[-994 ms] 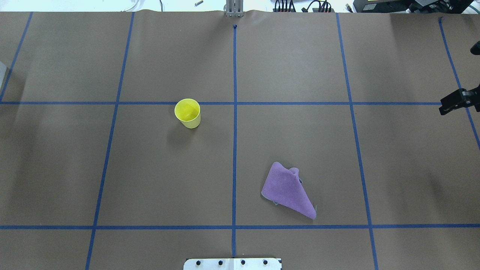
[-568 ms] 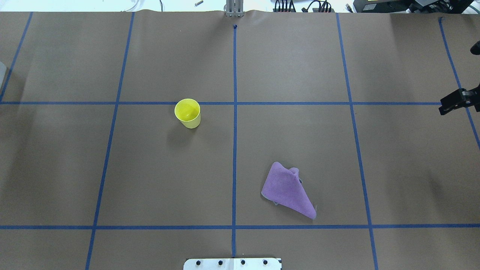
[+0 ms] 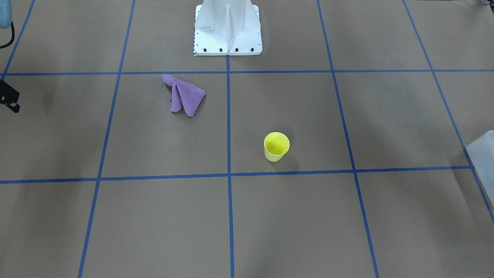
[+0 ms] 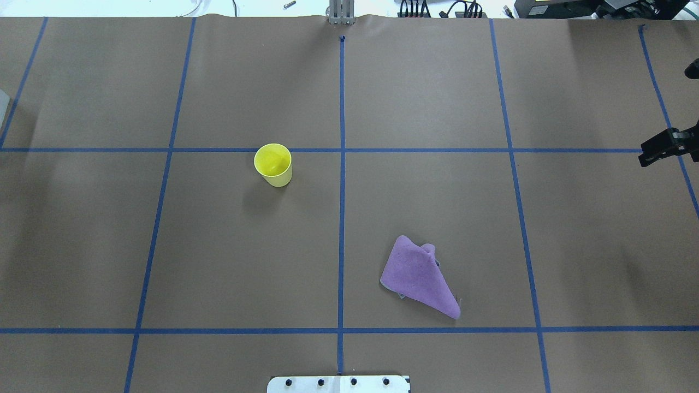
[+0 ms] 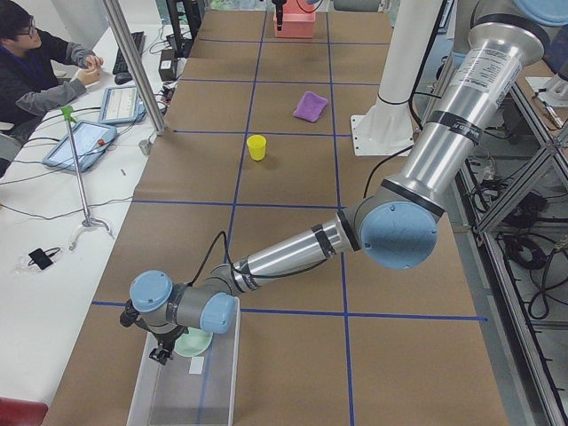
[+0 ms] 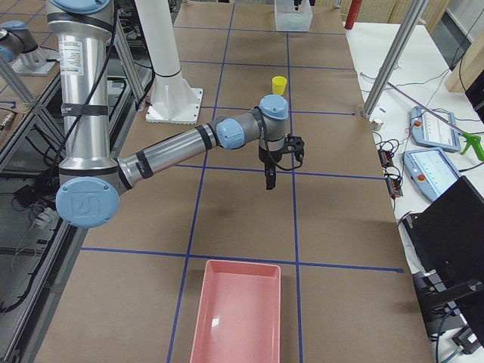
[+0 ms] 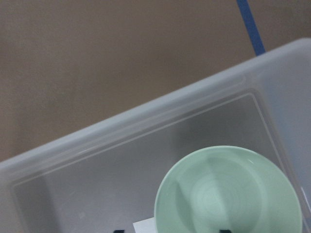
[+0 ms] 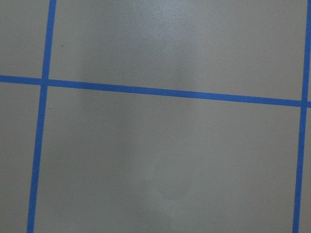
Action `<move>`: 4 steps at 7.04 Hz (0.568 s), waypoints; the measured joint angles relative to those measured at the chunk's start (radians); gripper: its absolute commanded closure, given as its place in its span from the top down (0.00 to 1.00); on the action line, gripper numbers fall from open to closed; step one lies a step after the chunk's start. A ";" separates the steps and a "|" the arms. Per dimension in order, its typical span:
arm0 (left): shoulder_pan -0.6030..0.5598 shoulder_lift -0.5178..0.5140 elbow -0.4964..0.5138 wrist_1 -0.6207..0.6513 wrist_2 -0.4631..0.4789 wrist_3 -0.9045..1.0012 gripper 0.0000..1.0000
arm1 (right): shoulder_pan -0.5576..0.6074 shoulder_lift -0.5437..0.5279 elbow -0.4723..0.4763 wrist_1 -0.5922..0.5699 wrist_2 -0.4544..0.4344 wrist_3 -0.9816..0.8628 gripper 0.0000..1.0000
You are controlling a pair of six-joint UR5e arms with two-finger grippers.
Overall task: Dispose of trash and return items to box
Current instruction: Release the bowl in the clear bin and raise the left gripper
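**A:** Where is the left gripper [image 5: 161, 355]?

**B:** At the table's [image 4: 437, 98] far left end, low over the clear plastic bin [image 5: 177, 397]. A green bowl [image 7: 228, 194] lies in the bin, right under the wrist camera. Only the tips of the fingers [image 7: 223, 231] peek in at the bottom edge of that view. They are spread well apart, one over the bowl and one outside its rim, gripping nothing.

**A:** And the right gripper [image 6: 268, 180]?

**B:** It hangs over bare table towards the right end, fingers pointing down, with the pink tray [image 6: 238, 310] further out. It is spread wide open.

**A:** What is out on the table?

**B:** A yellow cup [image 4: 272, 164] stands upright just left of the centre blue tape line [image 4: 342, 218]. A purple cloth [image 4: 418, 275], folded into a rough triangle, lies right of that line and nearer the robot's base. The two are well apart, and neither gripper is near them.
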 measured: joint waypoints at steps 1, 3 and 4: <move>-0.015 -0.002 -0.059 0.060 -0.008 0.001 0.99 | 0.000 0.003 0.000 0.000 0.000 0.000 1.00; -0.018 0.013 -0.318 0.300 -0.025 -0.072 0.99 | 0.000 0.007 -0.001 -0.001 0.000 0.001 1.00; 0.007 0.039 -0.466 0.386 -0.044 -0.185 0.99 | -0.003 0.012 -0.001 -0.001 0.000 0.006 1.00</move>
